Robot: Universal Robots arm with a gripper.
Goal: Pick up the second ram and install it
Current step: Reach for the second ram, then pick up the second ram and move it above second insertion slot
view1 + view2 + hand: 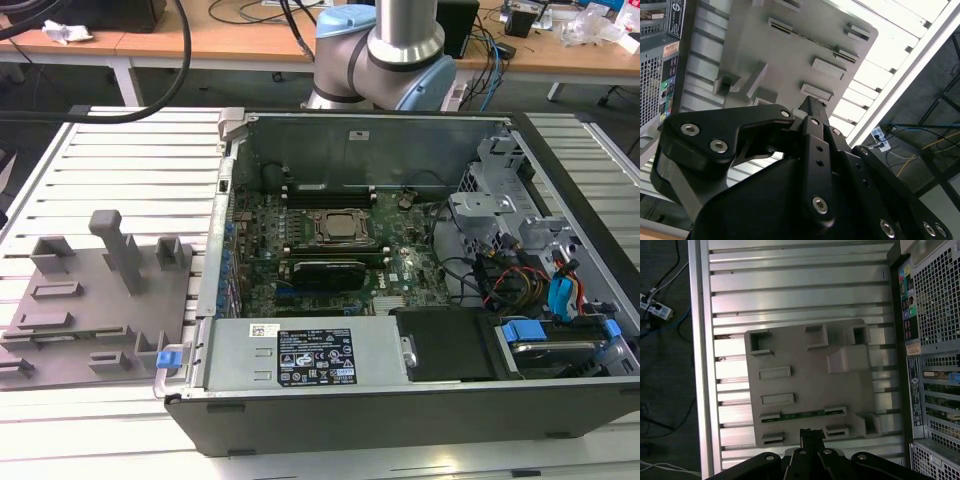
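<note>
The claw (811, 434) hangs high over the grey holder block (805, 385). Its pads look pressed together with nothing between them, so it is closed and empty. In both wrist views it points down at the edge of the block, close to the second ram (802, 415).

That ram is a thin green strip seen edge-on, seated across two of the block's slotted brackets. In the second wrist view it (815, 41) reads as a dark line between the same raised clips. It probably stands on its long edge so that the upper edge can be pinched from above and the stick cannot tip over. I count one stick on the block, in two brackets, with several other raised fittings around it — among them one tall post (118, 245).

The block lies on the slatted metal worktop (790, 290), just beside the computer case (400, 410). There is one case, on its side with the panel off, so the board and its single CPU socket (338, 227) face up — likely for access from above.
</note>
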